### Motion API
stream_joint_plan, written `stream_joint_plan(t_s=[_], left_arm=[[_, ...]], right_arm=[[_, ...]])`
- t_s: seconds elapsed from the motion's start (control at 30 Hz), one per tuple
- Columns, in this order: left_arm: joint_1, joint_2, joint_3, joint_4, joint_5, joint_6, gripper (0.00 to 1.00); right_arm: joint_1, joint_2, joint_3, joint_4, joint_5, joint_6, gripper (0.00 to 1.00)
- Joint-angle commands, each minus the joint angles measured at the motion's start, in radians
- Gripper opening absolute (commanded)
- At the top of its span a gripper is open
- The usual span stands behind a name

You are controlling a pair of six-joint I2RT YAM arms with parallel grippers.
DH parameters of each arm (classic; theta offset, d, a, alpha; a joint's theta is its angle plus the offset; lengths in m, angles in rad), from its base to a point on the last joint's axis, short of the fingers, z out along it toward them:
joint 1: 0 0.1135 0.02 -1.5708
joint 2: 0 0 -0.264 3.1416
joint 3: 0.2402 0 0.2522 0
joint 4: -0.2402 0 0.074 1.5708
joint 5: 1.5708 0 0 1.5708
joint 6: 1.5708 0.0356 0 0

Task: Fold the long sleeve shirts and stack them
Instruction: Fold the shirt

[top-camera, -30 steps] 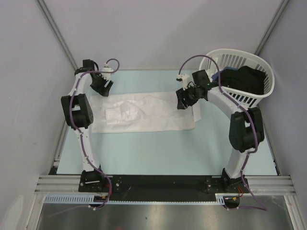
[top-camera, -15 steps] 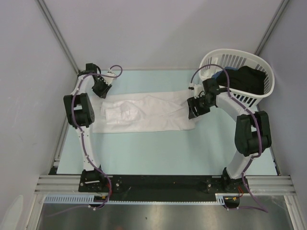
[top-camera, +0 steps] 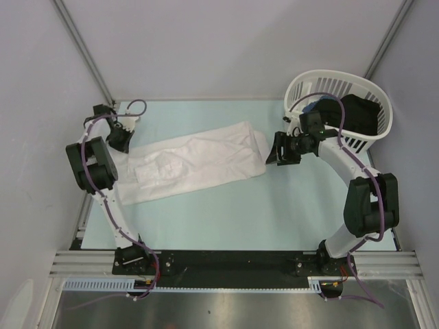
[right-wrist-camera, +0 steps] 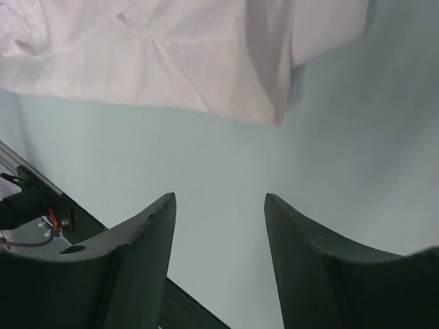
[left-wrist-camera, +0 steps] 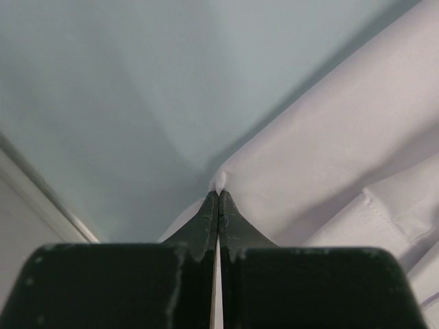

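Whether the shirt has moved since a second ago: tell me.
Yes. The shirt has slid left, away from the basket, and now lies slanted, right end farther back. The left gripper is shut on its edge; the right gripper is open.

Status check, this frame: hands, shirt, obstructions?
Left hand shut on white shirt edge. Right hand open, off it. Shirt slanted on table. Basket apart, far right.
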Motion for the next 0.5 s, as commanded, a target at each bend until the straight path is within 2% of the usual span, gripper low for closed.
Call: stream_joint_plan(t_s=[0.0, 0.2, 0.33, 0.47], left_arm=[[0.087, -0.074, -0.162, -0.083, -0.025, -0.112, 0.00], [0.119, -0.152, -0.282, -0.068, -0.001, -0.152, 0.00], [0.121, -0.181, -0.319, -0.068, 0.028, -0.164, 0.00], [0.121, -0.203, -0.337, -0.069, 0.039, -0.164, 0.03]], right_arm=[[0.080, 0.026, -0.073, 0.119, 0.014, 0.110, 0.58], [0.153, 0.150, -0.121, 0.302, 0.057, 0.211, 0.53], [0.153, 0.218, -0.119, 0.417, 0.113, 0.266, 0.51], [0.137, 0.308, -0.058, 0.460, 0.117, 0.328, 0.48]])
